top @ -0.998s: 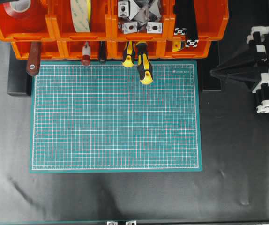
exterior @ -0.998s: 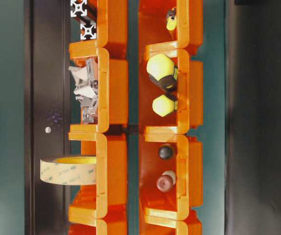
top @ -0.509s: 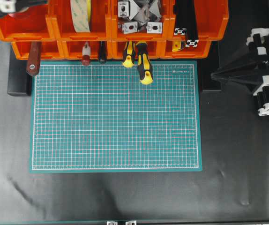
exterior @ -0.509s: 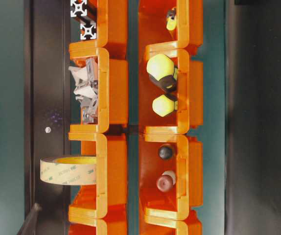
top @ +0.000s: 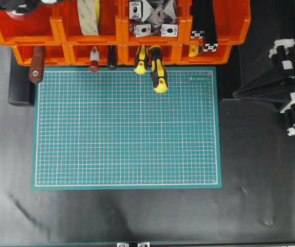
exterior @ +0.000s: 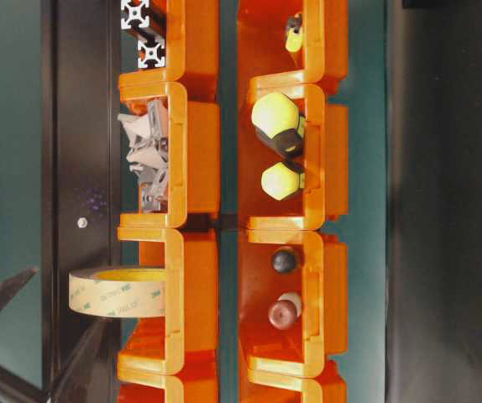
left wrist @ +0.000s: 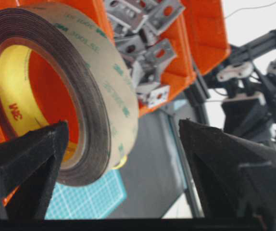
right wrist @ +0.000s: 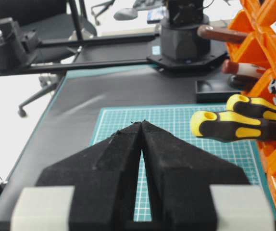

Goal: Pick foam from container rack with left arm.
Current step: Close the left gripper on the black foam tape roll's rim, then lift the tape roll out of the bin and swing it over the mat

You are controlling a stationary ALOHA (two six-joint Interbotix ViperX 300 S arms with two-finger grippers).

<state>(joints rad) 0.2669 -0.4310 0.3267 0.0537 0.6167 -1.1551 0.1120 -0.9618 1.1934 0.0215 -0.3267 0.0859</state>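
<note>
Foam [left wrist: 75, 96] stands on edge in the upper row of the container rack [top: 224, 25], second bin from the left overhead. I see the left end effector [left wrist: 123, 159] spread wide, not touching it. Right end effector [right wrist: 141, 126] is closed, empty.

The right gripper [right wrist: 142, 126] is matte black, its two wedge-shaped fingers faced with coarse, grainy black foam and backed by pale grey-white plastic blocks. From overhead the right arm [top: 286, 87] shows black tapering links with white plastic clips. The left gripper [left wrist: 123, 163] has the same rough black, sharply tapering fingers.
</note>
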